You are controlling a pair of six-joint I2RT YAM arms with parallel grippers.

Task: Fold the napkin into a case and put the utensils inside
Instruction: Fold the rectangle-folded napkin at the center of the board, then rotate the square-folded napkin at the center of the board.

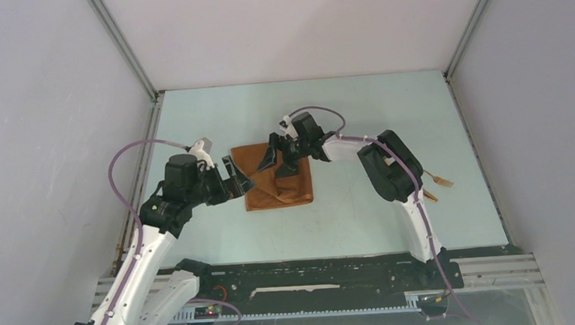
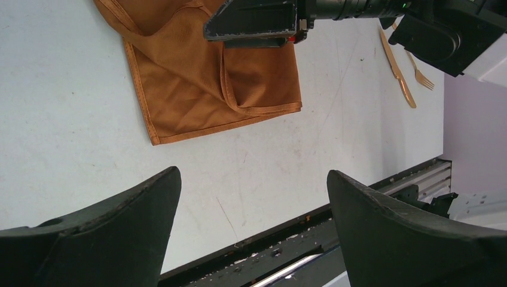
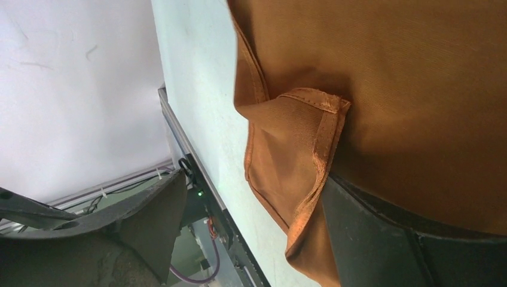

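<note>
Left gripper (image 1: 239, 177) is raised well above the table near the left edge of the napkin (image 1: 278, 182), not touching the cloth. On its wrist cam the jaws are wide apart with nothing between them, only bare table (image 2: 72, 119) below. Both fingers (image 2: 119, 227) are clear of the cloth

The napkin lies flat mid-table, partly folded. One layer is laid over another with a diagonal crease, and a hemmed edge runs along the near side. It's not a narrow case shape, more a rough rectangle

Right gripper (image 1: 278, 163) is over the far half of the napkin, pointing left toward the other arm. I read its jaws as spread, not clamped. On the right wrist cam one finger (image 3: 137, 221) hangs free over the table edge side. The other finger (image 3: 388, 239) is over the cloth, with nothing draped across it. A small turned-over corner (image 3: 299, 143) with stitched hem sits just by that fingertip. Nothing is pinched between the two

Utensils (image 2: 399, 72) are on the table far right, well apart from the napkin, lying side by side. The fork (image 2: 420, 72) has its tines toward the near edge. From above they're partly hidden behind the right arm (image 1: 390, 167)
</note>
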